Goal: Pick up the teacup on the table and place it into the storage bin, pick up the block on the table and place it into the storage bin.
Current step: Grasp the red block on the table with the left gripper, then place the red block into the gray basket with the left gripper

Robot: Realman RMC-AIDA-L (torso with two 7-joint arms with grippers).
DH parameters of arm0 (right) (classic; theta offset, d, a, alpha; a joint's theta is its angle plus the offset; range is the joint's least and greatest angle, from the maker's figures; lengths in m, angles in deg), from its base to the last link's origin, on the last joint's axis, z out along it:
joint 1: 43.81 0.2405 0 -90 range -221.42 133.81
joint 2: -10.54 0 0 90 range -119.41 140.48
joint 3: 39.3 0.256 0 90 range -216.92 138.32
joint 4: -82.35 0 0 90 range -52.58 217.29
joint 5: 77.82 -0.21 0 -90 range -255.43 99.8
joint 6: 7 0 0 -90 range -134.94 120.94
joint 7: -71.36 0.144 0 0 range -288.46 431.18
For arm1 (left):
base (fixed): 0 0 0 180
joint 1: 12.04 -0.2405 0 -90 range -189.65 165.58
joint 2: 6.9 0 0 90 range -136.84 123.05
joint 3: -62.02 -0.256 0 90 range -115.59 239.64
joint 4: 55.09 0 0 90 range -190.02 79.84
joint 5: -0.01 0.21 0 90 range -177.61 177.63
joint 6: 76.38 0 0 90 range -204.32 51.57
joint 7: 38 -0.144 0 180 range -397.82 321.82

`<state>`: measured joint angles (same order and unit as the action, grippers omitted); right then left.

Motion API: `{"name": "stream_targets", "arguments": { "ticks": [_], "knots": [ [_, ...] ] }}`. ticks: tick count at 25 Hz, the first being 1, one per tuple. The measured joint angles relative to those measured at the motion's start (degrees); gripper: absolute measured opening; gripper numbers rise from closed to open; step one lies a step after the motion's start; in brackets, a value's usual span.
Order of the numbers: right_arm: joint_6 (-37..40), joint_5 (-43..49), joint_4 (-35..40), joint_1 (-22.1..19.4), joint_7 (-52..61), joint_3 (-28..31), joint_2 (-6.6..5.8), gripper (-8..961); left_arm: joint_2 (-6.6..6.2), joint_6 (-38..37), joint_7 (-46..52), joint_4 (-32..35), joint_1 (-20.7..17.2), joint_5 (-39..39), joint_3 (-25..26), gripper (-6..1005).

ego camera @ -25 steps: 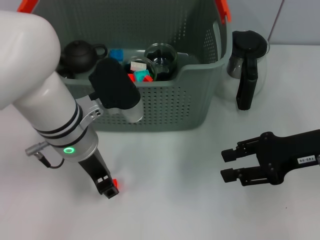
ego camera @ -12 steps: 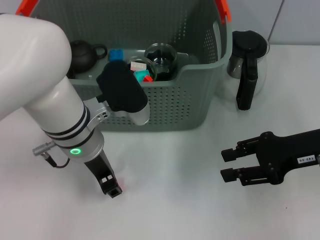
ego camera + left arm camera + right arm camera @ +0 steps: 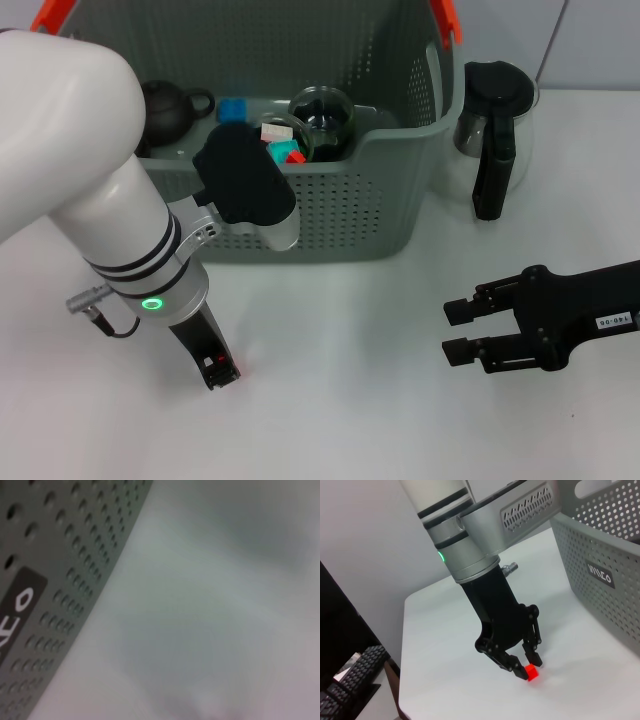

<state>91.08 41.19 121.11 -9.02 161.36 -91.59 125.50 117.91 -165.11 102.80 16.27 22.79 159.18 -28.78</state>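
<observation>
A small red block [image 3: 532,672] rests on the white table [image 3: 330,400], between the still-open fingertips of my left gripper [image 3: 526,665]. From the head, my left gripper [image 3: 220,375] points down at the table in front of the storage bin [image 3: 340,210], and only a red glint of the block [image 3: 222,361] shows. A glass teacup [image 3: 322,112] sits inside the bin. My right gripper [image 3: 455,330] hovers open and empty at the right, low over the table.
The bin also holds a black teapot [image 3: 165,108] and several coloured blocks [image 3: 285,148]. A glass pitcher with a black handle [image 3: 493,130] stands to the right of the bin. The bin's wall [image 3: 30,555] is close to my left wrist.
My left gripper shifted slightly right and settled over the red block, which lay beside its tip a second ago and is now between the fingers. The right arm stayed still.
</observation>
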Motion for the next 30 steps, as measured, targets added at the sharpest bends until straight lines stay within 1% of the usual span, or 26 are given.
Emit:
{"name": "stream_targets", "arguments": {
  "ticks": [2,8,12,15,17,19,22,23,25,26,27,29,30],
  "knots": [
    [0.0,0.0,0.0,0.0,0.0,0.0,0.0,563,0.0,0.0,0.09,-0.03,0.0,0.0,0.02,417],
    [0.0,0.0,0.0,0.01,0.0,0.0,0.0,562,0.0,-0.39,0.17,0.01,-0.02,0.0,0.1,200],
    [0.0,0.0,0.0,0.02,0.0,0.0,-0.01,563,-0.02,-1.49,0.18,0.93,0.01,-0.38,0.34,200],
    [0.0,-0.01,0.0,0.03,0.0,0.0,0.0,563,-0.18,-4.37,-0.83,4.89,-0.04,-2.62,2.27,201],
    [0.0,0.0,0.0,0.06,0.0,0.0,0.0,562,-0.3,-7.37,-2.53,8.48,-0.08,-5.11,5.81,201],
    [0.01,-0.01,0.0,0.08,0.0,0.0,0.0,562,-0.48,-10.95,-4.7,11.85,0.45,-8.52,11.28,201],
    [0.0,-0.01,0.0,0.06,0.0,0.0,0.0,562,-0.65,-18.02,-8.93,16.04,2.68,-15.46,22.57,200],
    [0.01,0.0,0.0,0.04,0.0,0.0,0.0,562,-0.82,-21.25,-10.65,17.24,4.13,-18.91,27.95,200],
    [0.0,0.0,0.0,0.0,0.03,0.0,0.0,562,-1.26,-23.94,-11.79,18.04,5.73,-22.68,33.54,200],
    [0.0,-0.01,0.0,0.0,0.06,0.0,0.0,563,-1.59,-24.91,-12.16,18.28,6.53,-24.43,36.2,200],
    [-0.01,-0.01,0.0,0.03,0.11,0.01,0.0,563,-2.42,-25.28,-12.37,18.5,7.79,-27.06,39.64,200],
    [0.01,-0.01,0.0,0.11,0.2,0.04,0.0,563,-3.24,-23.55,-12.26,18.57,8.7,-29.09,42.16,200],
    [0.0,-0.01,0.0,0.16,0.23,0.05,0.0,563,-3.65,-20.92,-12.09,18.48,9.2,-29.88,43.37,200]
  ]
}}
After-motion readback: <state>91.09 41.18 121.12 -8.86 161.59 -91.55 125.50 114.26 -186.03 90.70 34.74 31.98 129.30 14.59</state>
